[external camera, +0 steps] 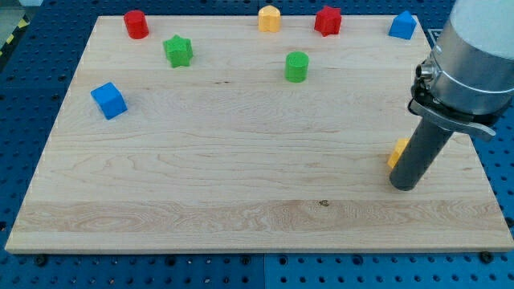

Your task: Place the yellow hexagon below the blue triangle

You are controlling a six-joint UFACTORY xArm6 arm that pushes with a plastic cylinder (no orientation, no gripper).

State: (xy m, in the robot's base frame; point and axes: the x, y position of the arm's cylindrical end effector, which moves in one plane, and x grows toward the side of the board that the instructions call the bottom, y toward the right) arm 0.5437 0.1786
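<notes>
Our rod stands upright at table (241, 185) right; my tip (404, 187) touches the yellow hexagon (397, 152), mostly hidden. Yellow heart (269, 18) far centre; blue triangle (402, 25) far right. No gripper fitted.

looks like a robotics lab: a pale wooden board (241, 160) lying on a blue perforated bench (32, 88), with yellow-black hazard tape (14, 32) at the view's top left corner.
</notes>
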